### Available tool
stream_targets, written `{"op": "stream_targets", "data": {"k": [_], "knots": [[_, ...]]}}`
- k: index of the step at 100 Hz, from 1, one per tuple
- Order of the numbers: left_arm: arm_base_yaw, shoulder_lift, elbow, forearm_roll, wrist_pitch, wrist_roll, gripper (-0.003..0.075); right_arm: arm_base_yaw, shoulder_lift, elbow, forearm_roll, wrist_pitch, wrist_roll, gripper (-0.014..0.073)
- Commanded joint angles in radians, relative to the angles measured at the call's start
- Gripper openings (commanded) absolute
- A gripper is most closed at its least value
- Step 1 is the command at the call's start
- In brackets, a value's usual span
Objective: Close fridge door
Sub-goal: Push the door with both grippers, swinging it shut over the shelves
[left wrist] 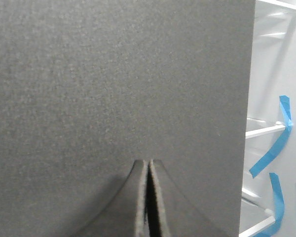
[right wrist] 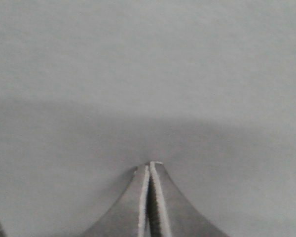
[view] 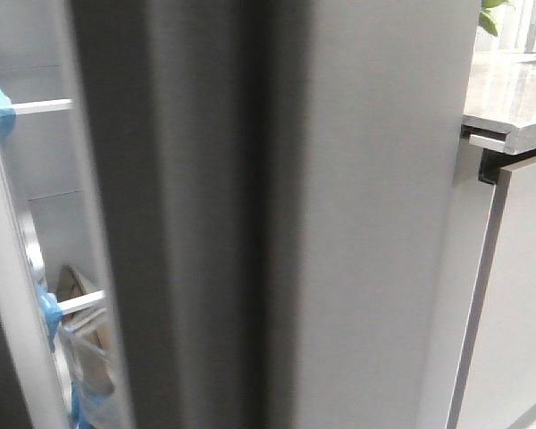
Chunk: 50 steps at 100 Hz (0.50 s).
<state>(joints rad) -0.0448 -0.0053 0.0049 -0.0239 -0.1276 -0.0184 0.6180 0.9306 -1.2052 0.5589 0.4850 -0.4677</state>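
Left gripper (left wrist: 148,170): clenched on nothing, tips at the fridge door (left wrist: 113,79).
Right gripper (right wrist: 149,170): likewise.
Push: you press flat, steadily.

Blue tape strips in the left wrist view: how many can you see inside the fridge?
2. One long blue tape strip runs diagonally across a white shelf; a second strip sits below it. The fridge door may hide more.

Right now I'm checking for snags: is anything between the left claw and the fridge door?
Nothing shows. In the left wrist view the shut left claw points at the bare fridge door.
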Motion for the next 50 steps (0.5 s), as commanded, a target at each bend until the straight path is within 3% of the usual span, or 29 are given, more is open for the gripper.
{"op": "stream_targets", "data": {"k": [1,50], "knots": [[-0.003,-0.020,0.035,-0.006,-0.072,-0.005,-0.0020,0.006,0.038,-0.030,0.023,-0.116,-0.021,-0.0044],[-0.003,-0.020,0.035,-0.006,-0.072,-0.005,-0.0020,0.009,0.331,-0.178,0.021,-0.223,-0.049,-0.0044]]}}
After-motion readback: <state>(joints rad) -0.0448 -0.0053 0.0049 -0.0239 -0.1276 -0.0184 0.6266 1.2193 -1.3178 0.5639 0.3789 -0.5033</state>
